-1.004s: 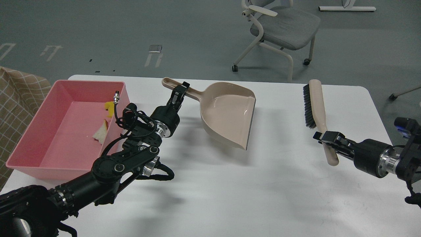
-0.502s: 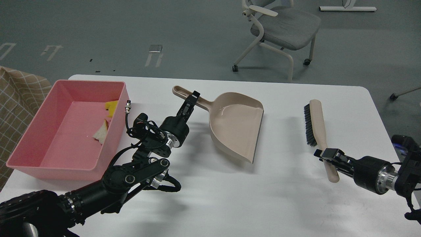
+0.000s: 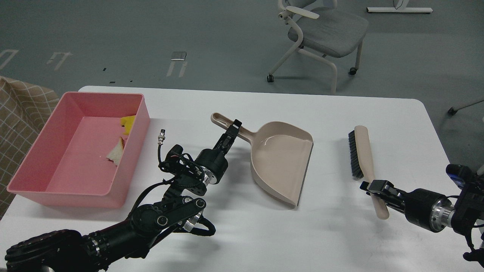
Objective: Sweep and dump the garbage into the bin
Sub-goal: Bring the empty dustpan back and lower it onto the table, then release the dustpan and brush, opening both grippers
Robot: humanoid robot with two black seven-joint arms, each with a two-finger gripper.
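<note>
left hand grips the empty dustpan handle, right hand the brush; garbage lies in the bin, so setting tools on the tabletop seems next.

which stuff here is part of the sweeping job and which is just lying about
Part of the job:
pink bin
yellow chunk and bread scrap, both in the bin
dustpan, held by left gripper
brush, held by right gripper

Just there:
chair
checked cloth
</note>
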